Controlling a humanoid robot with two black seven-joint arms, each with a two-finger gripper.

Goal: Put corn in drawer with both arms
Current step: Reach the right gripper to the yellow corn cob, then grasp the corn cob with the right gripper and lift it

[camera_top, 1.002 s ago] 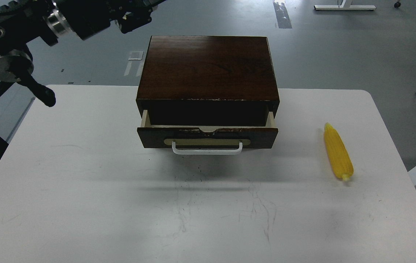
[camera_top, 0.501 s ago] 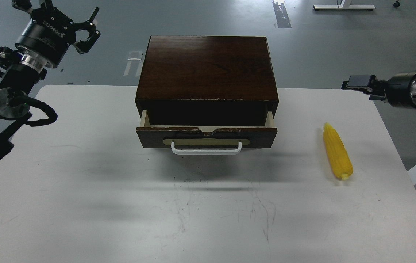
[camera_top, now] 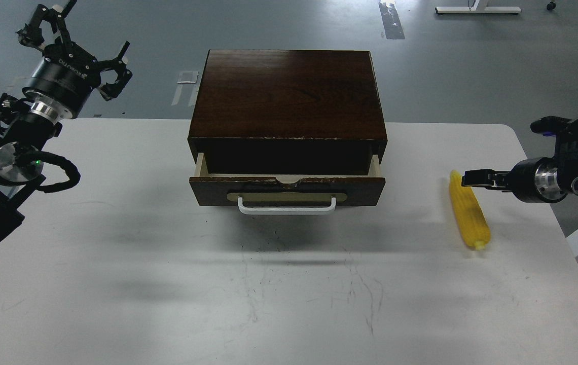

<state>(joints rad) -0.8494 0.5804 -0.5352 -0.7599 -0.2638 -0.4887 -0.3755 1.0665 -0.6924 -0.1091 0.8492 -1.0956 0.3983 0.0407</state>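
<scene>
the bright yellow, tapered plastic corn cob (camera_top: 468, 214) lies on the white table (camera_top: 116, 284), its pointed end just below the right gripper (camera_top: 471, 178), whose finger state cannot be told, while the left gripper (camera_top: 77, 35) is held high, fingers apart, well away from the partly open dark wooden drawer (camera_top: 287, 188).

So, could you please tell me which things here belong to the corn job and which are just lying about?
For the job:
- corn
- drawer, partly open
- left gripper
- right gripper, beside the corn

Just there:
- table
- tape marks on the floor
</scene>
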